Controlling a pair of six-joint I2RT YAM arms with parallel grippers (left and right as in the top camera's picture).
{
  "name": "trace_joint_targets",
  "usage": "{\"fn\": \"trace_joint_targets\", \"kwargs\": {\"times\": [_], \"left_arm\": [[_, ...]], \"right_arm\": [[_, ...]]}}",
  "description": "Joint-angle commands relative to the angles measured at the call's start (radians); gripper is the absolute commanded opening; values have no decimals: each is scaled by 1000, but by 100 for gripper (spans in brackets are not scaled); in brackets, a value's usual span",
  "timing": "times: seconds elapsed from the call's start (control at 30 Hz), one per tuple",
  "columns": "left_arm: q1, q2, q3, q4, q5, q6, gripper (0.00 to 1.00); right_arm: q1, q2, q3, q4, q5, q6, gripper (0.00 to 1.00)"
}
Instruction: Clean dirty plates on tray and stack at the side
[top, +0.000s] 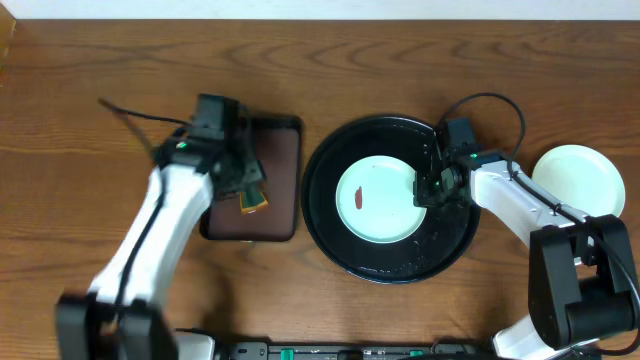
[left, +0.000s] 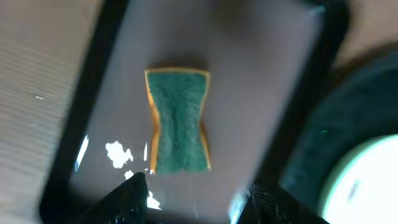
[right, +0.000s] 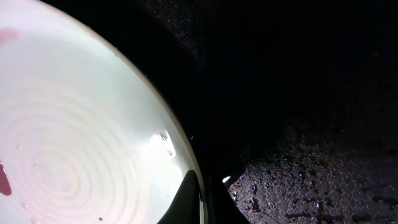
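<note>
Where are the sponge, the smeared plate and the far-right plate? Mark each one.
sponge (left: 179, 121), left wrist view, middle of its green face.
smeared plate (top: 385, 200), overhead view, its pale centre.
far-right plate (top: 578, 180), overhead view, its centre.

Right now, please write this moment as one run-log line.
left gripper: open over sponge on brown tray | right gripper: shut on smeared plate in black tray | second plate: on table beside tray
</note>
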Motion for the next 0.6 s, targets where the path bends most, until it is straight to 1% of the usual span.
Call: {"fn": "trace_joint_targets", "kwargs": {"times": [0.0,0.07,0.13,0.17,0.2,0.23,0.3,0.33,0.43,0.47,0.5,0.57], "left_arm": [[-2,163,-16,60,-33,-49,40],[-2,224,-16,80,-34,-58,32],[-2,293,-16,92,-33,-75,25],[-2,325,-16,102,-33,-74,20],[-2,344,-16,108,-33,-74,10],[-2,361,-16,113,-33,-73,8],[-2,376,-16,115,-31,-65,7],[-2,375,-14,115,-12,-42,7],[-2,333,28,70,141,82,7],[-2,314,38,51,145,82,7],[-1,270,45,28,144,81,31],[-2,230,45,15,131,81,46]], "right_arm": [[-2,-2,-18,5,106,-3,1],[-2,-2,-18,5,106,-3,1],[-2,-2,-18,5,106,-3,1],[-2,-2,-18,5,106,-3,1],[-2,-2,-18,5,106,-3,1],[-2,-2,-18,5,106,-3,1],[-2,-2,-18,5,106,-3,1],[-2,-2,-18,5,106,-3,1],[-3,-2,-18,6,106,-4,1],[-2,-2,-18,6,106,-3,1],[-2,-2,-18,6,106,-3,1],[-2,-2,-18,6,106,-4,1]]}}
